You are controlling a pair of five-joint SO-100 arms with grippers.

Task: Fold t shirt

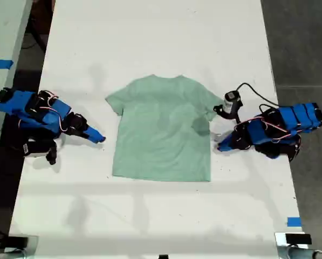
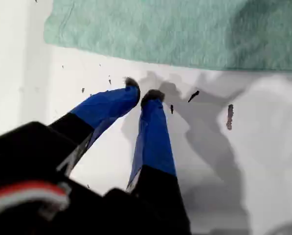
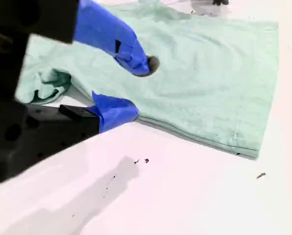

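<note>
The pale mint-green t shirt [image 1: 161, 129] lies flat and spread out in the middle of the white table [image 1: 150, 32], neck toward the far edge. My first gripper [image 1: 219, 144] is the one at the exterior view's right. It rests on bare table just off the shirt's side edge [image 2: 160, 29], its blue fingertips [image 2: 153, 95] together and holding nothing [image 2: 142, 93]. My second gripper [image 1: 98, 137], at the exterior view's left, is open [image 3: 131, 90] beside the other side edge of the shirt [image 3: 209, 73]. Nothing is between its fingers. A slightly rumpled sleeve [image 3: 43, 85] lies close by.
A black cable [image 1: 255, 90] and a small black module [image 1: 232, 102] sit by the first arm, near the shirt's sleeve. Blue tape marks [image 1: 293, 221] lie near the table's front corner at the exterior view's right. Dark floor borders both long sides of the table.
</note>
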